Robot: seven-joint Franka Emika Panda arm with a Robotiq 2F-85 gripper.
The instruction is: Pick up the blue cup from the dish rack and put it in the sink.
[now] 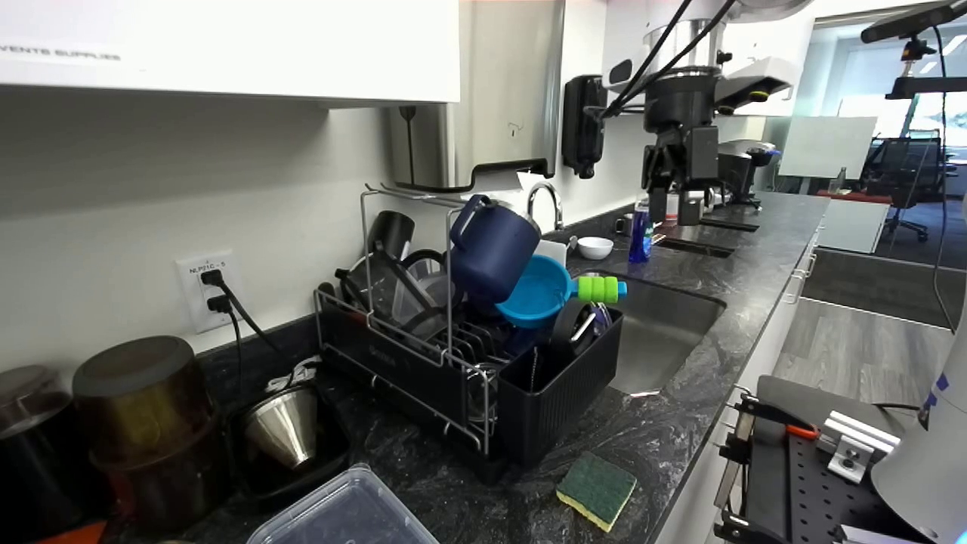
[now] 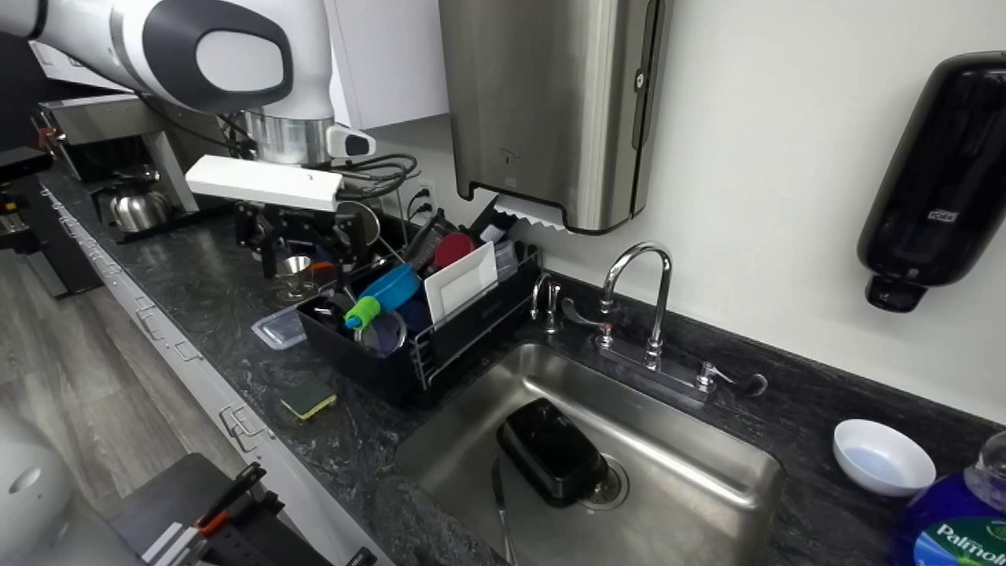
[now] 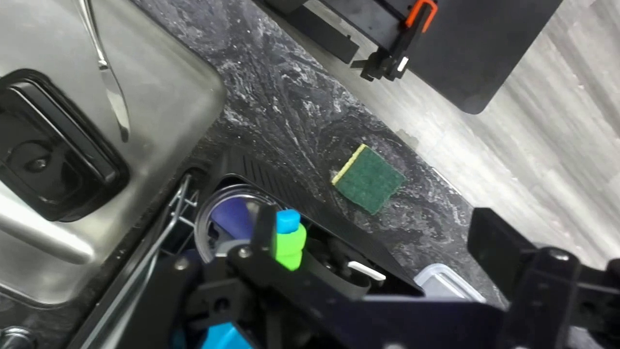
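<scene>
A dark blue cup [image 1: 495,253] with a handle sits tilted high on the near corner of the black dish rack [image 1: 400,370]. In an exterior view its pale-rimmed round end [image 2: 361,222] shows partly behind the gripper. I cannot make it out in the wrist view. My gripper [image 1: 673,208] is open and empty above the counter, apart from the cup. In the wrist view the fingers [image 3: 375,230] stand wide apart. The steel sink [image 2: 707,472] lies beside the rack and holds a black container [image 2: 550,452] and a knife [image 2: 501,495].
A light blue pan [image 1: 540,291] with a green-gripped handle leans out of the rack over the utensil bin [image 1: 559,400]. A sponge [image 3: 369,179] lies on the counter. A faucet [image 2: 656,291], white bowl [image 2: 882,457], soap bottle [image 2: 963,511] and steel towel dispenser [image 2: 550,102] surround the sink.
</scene>
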